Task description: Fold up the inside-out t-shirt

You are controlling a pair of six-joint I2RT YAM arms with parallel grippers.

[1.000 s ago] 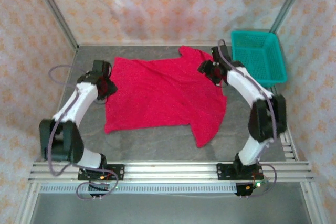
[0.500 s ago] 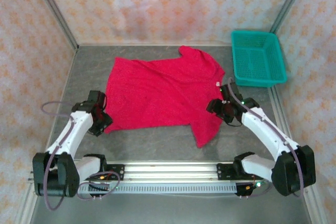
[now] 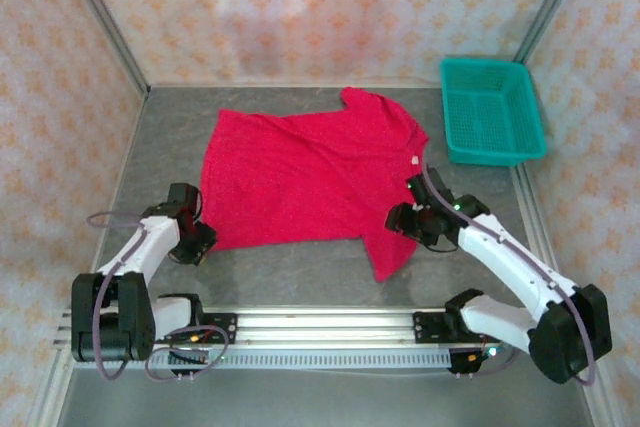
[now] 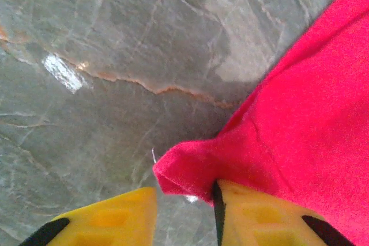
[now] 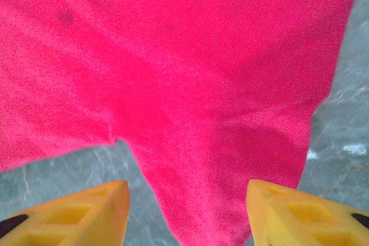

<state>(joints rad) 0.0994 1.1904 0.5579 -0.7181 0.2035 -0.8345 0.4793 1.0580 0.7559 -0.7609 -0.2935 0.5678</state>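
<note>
The inside-out t-shirt [image 3: 300,177] lies spread flat on the grey table, crimson red, with a small white tag [image 3: 415,159] at its right seam. My left gripper [image 3: 200,239] sits low at the shirt's near-left corner. In the left wrist view that corner [image 4: 184,171] is bunched up in the gap of the left gripper [image 4: 184,200]; it rests against the right finger [image 4: 259,217] and the jaws stand apart. My right gripper [image 3: 398,219] hovers over the near-right sleeve. Its yellow fingers [image 5: 86,211] are spread wide on either side of the sleeve cloth [image 5: 207,159], open.
A teal mesh basket [image 3: 497,154] stands at the back right corner, apart from the shirt. Patterned walls close in the back and sides. Bare grey table [image 3: 290,272] runs between the shirt's near hem and the metal rail at the arms' bases.
Both arms have drawn back toward the near edge. The left gripper went from the shirt's left side to its near-left corner, the right from the far sleeve to the near-right sleeve.
</note>
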